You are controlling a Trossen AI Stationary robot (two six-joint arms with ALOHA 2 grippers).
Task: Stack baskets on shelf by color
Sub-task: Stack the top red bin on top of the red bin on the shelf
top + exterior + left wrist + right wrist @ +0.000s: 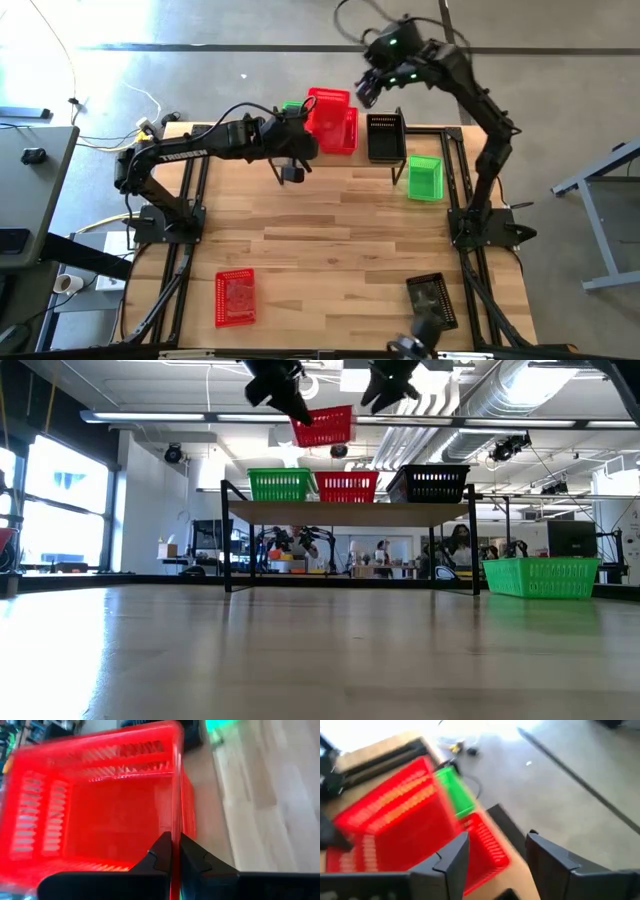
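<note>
Red basket [100, 805] rim pinched in left claw [175, 857] above shelf [350, 512]; right claw [495, 855] spread, empty, beside it

A robotics lab: exposed ceiling ducts [500, 405] at 1 o'clock, people at workbenches [380, 555] behind the table

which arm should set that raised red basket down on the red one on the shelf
Left. The left gripper is shut on the raised red basket's rim, above the red basket on the shelf. The right gripper is open, holding nothing.
</note>
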